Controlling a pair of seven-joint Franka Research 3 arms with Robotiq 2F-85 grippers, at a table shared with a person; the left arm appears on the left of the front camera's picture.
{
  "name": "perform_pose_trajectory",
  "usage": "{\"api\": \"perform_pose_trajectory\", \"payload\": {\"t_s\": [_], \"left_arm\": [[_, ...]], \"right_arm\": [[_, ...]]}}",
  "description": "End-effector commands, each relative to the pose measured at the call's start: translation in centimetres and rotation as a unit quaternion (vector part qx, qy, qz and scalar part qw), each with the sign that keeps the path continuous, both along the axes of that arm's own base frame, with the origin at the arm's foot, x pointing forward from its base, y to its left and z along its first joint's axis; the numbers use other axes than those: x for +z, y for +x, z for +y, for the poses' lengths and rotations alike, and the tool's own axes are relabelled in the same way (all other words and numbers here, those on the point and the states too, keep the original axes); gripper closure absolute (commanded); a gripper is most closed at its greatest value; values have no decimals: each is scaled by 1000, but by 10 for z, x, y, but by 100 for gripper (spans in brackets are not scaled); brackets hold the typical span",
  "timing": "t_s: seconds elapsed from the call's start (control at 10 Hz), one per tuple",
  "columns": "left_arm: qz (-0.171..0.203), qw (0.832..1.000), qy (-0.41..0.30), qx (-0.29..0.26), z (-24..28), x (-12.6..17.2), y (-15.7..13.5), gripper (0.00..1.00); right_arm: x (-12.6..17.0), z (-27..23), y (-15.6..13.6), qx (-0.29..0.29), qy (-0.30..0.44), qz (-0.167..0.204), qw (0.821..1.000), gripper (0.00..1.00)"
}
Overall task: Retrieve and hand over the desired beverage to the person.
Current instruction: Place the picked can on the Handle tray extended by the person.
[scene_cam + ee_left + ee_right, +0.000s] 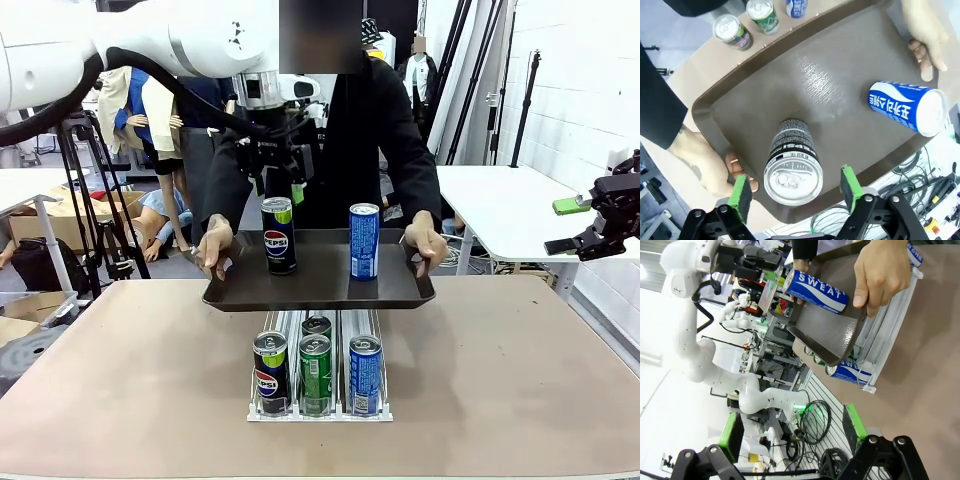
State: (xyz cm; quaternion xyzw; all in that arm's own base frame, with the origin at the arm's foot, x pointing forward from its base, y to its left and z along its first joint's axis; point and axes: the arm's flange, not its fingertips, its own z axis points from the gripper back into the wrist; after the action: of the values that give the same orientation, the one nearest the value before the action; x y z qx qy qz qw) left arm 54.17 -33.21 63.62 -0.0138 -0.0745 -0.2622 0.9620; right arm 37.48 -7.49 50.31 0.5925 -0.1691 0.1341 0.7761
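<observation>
Person [350, 130] holding dark brown tray [318, 288], left gripper [796, 192] jaws apart around black Pepsi can [792, 165], right gripper [792, 432] jaws apart, empty

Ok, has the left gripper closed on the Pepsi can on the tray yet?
No. In the left wrist view the left gripper is open, its green pads clear of the Pepsi can standing on the tray.

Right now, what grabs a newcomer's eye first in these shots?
The dark tray the person holds by both ends above the table, with a Pepsi can and a blue can standing on it. The left gripper hangs open right over the Pepsi can, green pads either side, not touching. Below the tray, a rack on the table holds more cans; the right gripper sits open, far off to the side.
</observation>
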Motion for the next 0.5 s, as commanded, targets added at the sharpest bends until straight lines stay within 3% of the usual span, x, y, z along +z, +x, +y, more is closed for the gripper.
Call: {"api": "perform_pose_trajectory", "payload": {"t_s": [0.0,0.4], "left_arm": [[-20,1000,-3,-9,4,22,0,0],[-28,1000,7,-9,6,35,-7,0]], "right_arm": [[-2,1,-5,3,2,-1,1000,0],[-2,1,-5,3,2,-1,1000,0]]}}
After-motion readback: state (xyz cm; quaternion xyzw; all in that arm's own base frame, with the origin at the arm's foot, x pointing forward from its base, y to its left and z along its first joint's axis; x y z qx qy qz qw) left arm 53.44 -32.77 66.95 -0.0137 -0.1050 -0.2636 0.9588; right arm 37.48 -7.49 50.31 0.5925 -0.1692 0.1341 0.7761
